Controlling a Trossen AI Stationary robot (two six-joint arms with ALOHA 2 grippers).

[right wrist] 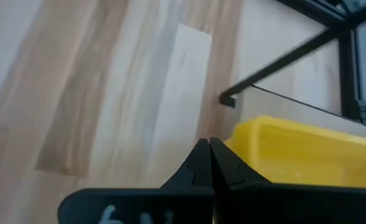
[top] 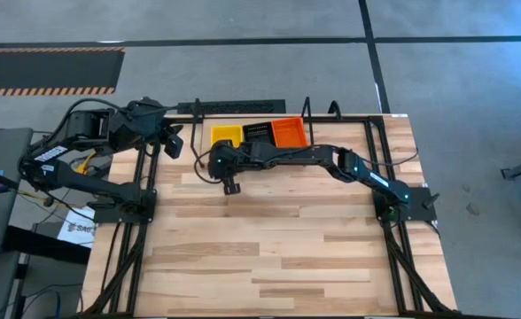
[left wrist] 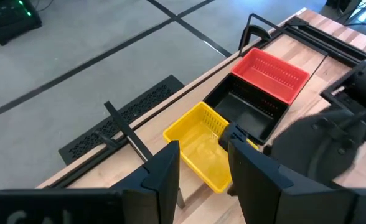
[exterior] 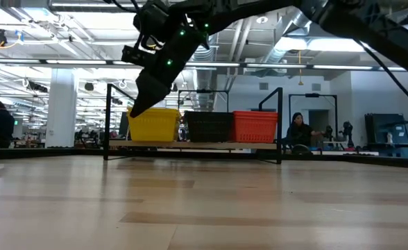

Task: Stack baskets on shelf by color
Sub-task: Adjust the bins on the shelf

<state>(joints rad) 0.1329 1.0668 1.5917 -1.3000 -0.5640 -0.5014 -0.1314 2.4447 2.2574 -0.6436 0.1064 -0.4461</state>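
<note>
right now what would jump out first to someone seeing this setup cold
Three bright stacks of baskets sit side by side on the shelf at the table's far edge: yellow, black, red-orange. The right gripper, shut and empty, hangs over the bare tabletop just in front of the yellow stack. The left gripper waits, open, near the far left corner.

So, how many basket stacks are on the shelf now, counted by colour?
Yellow stack: 1
Black stack: 1
Red-orange stack: 1
Total: 3 stacks, side by side on the shelf. How many baskets each stack holds cannot be told.
</note>
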